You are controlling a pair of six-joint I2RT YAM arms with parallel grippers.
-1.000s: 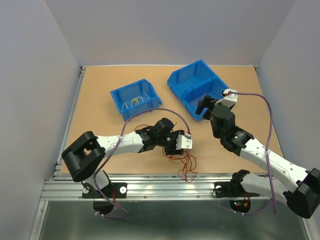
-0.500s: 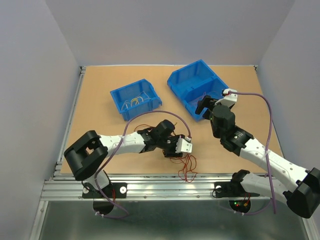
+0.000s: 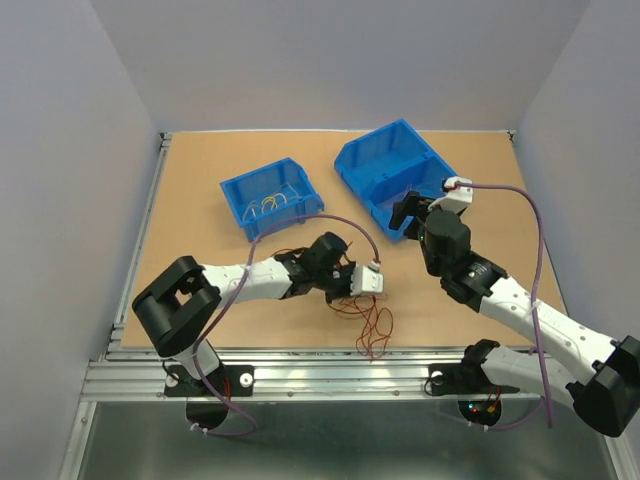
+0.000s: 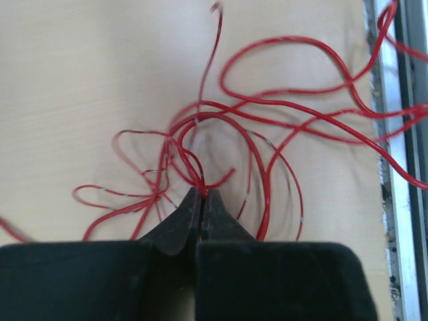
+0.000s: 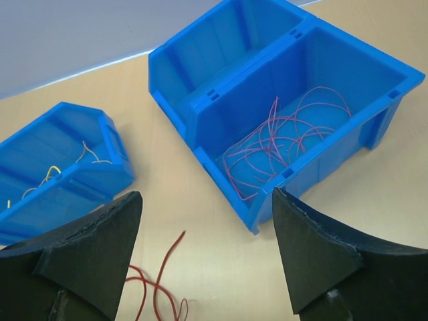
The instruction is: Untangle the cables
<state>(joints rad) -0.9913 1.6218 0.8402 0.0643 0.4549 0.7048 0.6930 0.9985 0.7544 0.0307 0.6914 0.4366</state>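
A tangle of thin red cables lies on the table near the front edge, and it fills the left wrist view as curly loops. My left gripper rests on this tangle. Its jaws are pressed together, and a red strand runs into their tips. My right gripper hangs open and empty above the table, beside the large blue bin. That bin holds dark red cables. Yellow cables lie in the small blue bin.
The large blue bin stands at the back centre-right and the small one at the back left. A metal rail runs along the table's front edge, close to the red tangle. Each arm carries a purple cord.
My left gripper's jaws were apart and have closed on a red strand in the tangle. The left wrist has shifted slightly. The right arm has hardly moved.
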